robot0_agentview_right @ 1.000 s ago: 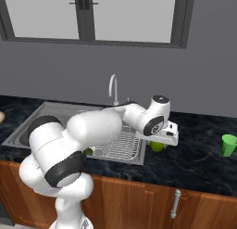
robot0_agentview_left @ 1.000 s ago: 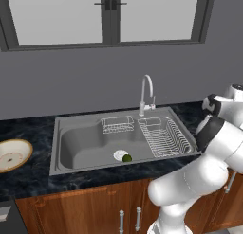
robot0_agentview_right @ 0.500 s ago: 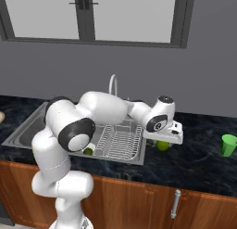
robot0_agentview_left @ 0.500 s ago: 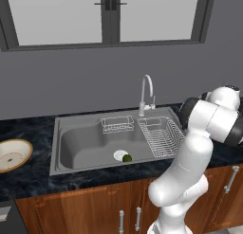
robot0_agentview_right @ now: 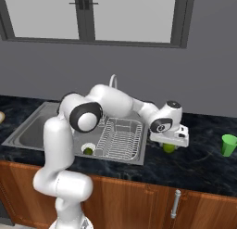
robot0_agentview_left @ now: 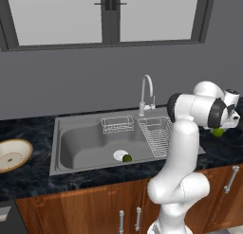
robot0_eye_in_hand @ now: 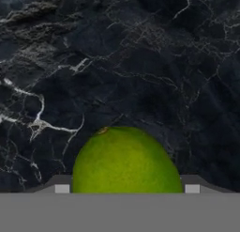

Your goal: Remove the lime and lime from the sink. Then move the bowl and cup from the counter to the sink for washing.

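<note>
My gripper [robot0_agentview_right: 170, 143] is shut on the brighter yellow-green lime [robot0_agentview_right: 169, 148], low over the black counter [robot0_agentview_right: 199, 163] just right of the sink [robot0_agentview_right: 28, 130]. The hand view has this lime [robot0_eye_in_hand: 126, 160] between the two finger tips, with marbled counter [robot0_eye_in_hand: 117, 62] behind it. From the left base view the same lime [robot0_agentview_left: 218, 132] peeks out under the hand. A darker lime [robot0_agentview_left: 126, 158] lies in the sink [robot0_agentview_left: 85, 138] beside the white drain. The tan-rimmed bowl [robot0_agentview_left: 12, 155] rests on the counter left of the sink. The green cup [robot0_agentview_right: 228, 145] stands upright on the counter far right.
A wire dish rack [robot0_agentview_left: 159, 136] fills the sink's right side, with a small wire basket [robot0_agentview_left: 117, 125] at the back. The chrome faucet [robot0_agentview_left: 147, 93] rises behind the basin. A grey wall and window stand behind the counter, wooden cabinets below.
The arm has swung and folded differently, and the hand has carried the bright lime a little further right over the counter. The dark lime, bowl and cup stayed put.
</note>
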